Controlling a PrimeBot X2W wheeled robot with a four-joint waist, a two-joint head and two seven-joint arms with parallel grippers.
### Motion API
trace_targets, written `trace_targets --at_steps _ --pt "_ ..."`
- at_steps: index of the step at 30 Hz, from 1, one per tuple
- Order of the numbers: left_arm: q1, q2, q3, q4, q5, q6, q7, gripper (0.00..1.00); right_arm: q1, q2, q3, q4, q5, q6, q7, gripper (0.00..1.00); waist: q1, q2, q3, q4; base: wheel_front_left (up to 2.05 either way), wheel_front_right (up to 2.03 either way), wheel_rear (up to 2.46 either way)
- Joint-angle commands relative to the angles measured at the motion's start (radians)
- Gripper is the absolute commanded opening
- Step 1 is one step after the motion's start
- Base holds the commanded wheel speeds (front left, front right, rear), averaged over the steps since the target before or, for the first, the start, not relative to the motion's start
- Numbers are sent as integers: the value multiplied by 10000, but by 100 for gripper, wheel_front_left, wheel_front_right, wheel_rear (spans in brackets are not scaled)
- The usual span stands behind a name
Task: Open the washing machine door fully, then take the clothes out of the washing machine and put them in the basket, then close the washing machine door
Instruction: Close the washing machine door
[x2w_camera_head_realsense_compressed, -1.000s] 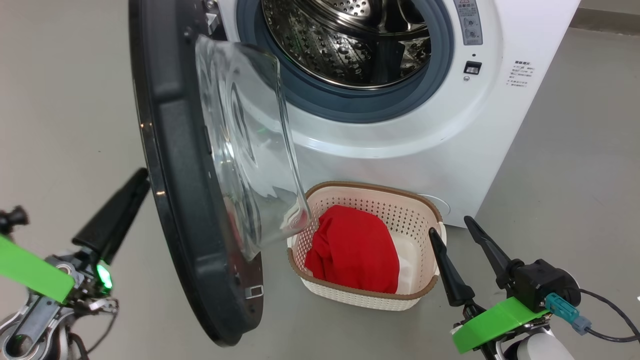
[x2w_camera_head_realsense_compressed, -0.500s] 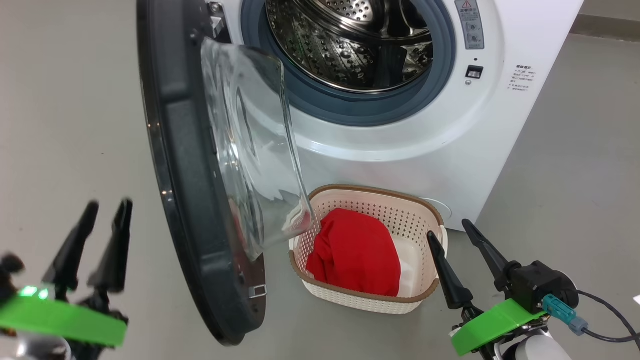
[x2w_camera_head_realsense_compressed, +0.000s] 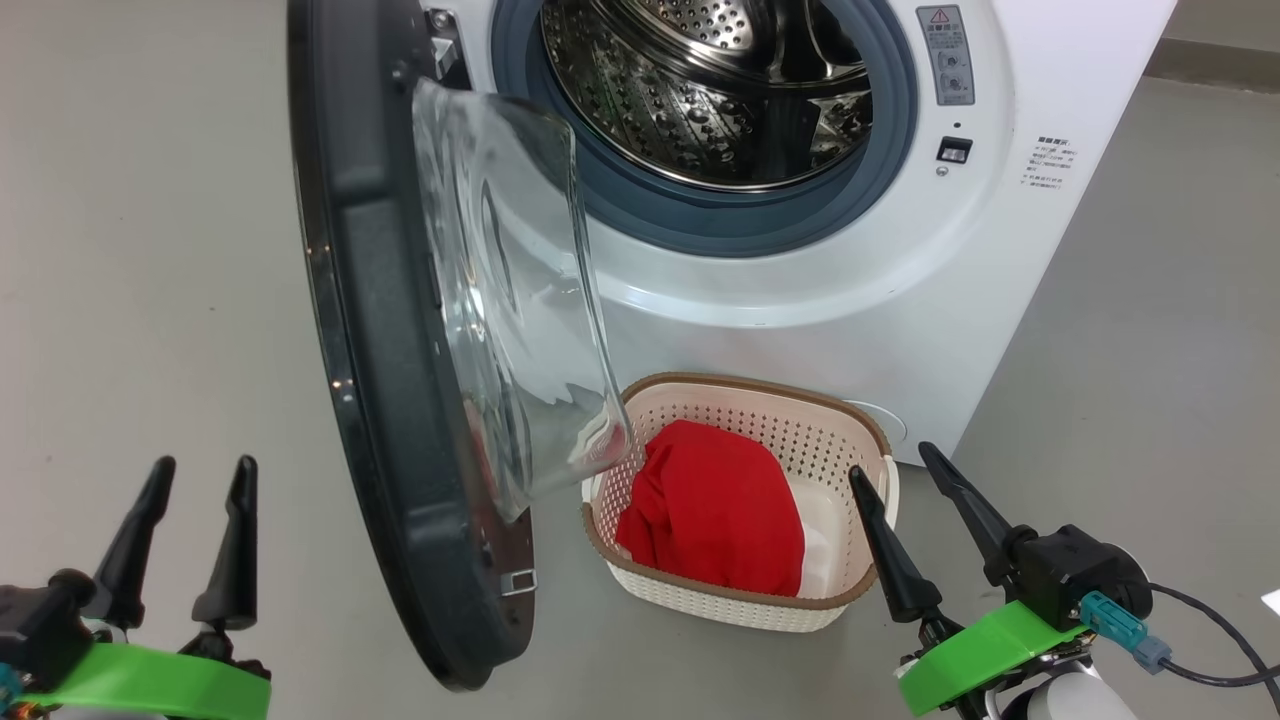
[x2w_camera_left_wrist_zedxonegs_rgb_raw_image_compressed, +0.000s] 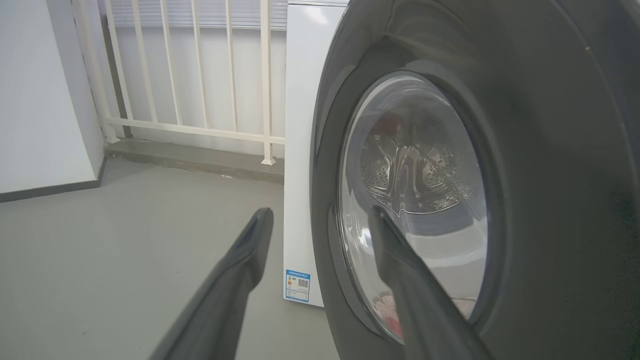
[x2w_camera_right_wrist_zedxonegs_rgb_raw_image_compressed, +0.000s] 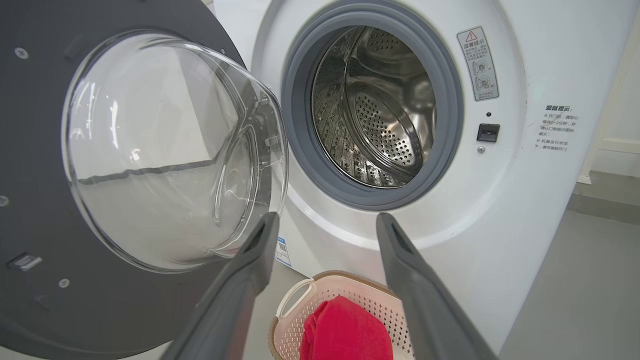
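The washing machine (x2w_camera_head_realsense_compressed: 900, 300) (x2w_camera_right_wrist_zedxonegs_rgb_raw_image_compressed: 500, 210) stands with its steel drum (x2w_camera_head_realsense_compressed: 700, 90) (x2w_camera_right_wrist_zedxonegs_rgb_raw_image_compressed: 380, 110) showing no fabric inside. The washing machine door (x2w_camera_head_realsense_compressed: 370, 330) (x2w_camera_right_wrist_zedxonegs_rgb_raw_image_compressed: 45, 150) (x2w_camera_left_wrist_zedxonegs_rgb_raw_image_compressed: 540, 150) hangs open, swung out toward me, its clear glass bowl (x2w_camera_head_realsense_compressed: 510, 300) (x2w_camera_right_wrist_zedxonegs_rgb_raw_image_compressed: 165, 150) bulging right. On the floor before the machine sits the basket (x2w_camera_head_realsense_compressed: 800, 420) (x2w_camera_right_wrist_zedxonegs_rgb_raw_image_compressed: 300, 300), with the red clothes (x2w_camera_head_realsense_compressed: 715, 520) (x2w_camera_right_wrist_zedxonegs_rgb_raw_image_compressed: 345, 330) heaped in it. My left gripper (x2w_camera_head_realsense_compressed: 200, 475) (x2w_camera_left_wrist_zedxonegs_rgb_raw_image_compressed: 320, 220) is open and holds nothing, left of the door's outer face. My right gripper (x2w_camera_head_realsense_compressed: 890, 460) (x2w_camera_right_wrist_zedxonegs_rgb_raw_image_compressed: 325, 222) is open and holds nothing, just right of the basket.
Grey floor (x2w_camera_head_realsense_compressed: 130, 250) spreads to the left and right of the machine. In the left wrist view a white railing (x2w_camera_left_wrist_zedxonegs_rgb_raw_image_compressed: 200, 75) and a wall (x2w_camera_left_wrist_zedxonegs_rgb_raw_image_compressed: 45, 90) stand behind the machine. A cable (x2w_camera_head_realsense_compressed: 1200, 640) trails from the right wrist.
The left gripper's jaws have spread open, and it has dropped back to the lower left, away from the door's edge. The camera has shifted slightly. The right gripper has stayed where it was.
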Motion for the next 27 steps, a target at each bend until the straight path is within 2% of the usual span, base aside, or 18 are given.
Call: trace_targets --at_steps 1,8,14,27 --pt "-266 43 664 -221 212 5 -117 100 -199 9 203 -246 172 65 -63 100 0 -1 16 -13 0 0 0" --pt "-96 -738 1171 -176 849 -50 -120 100 -262 9 196 -230 125 65 -63 100 0 -1 71 -59 0 0 0" --pt "-17 -1137 1289 -149 1216 -65 -121 100 -292 9 173 -205 122 65 -63 100 0 -1 54 -74 0 0 0" --pt "89 -1391 1036 -49 1217 -69 -121 100 -282 9 134 -217 158 65 -63 100 0 -1 8 2 0 0 0"
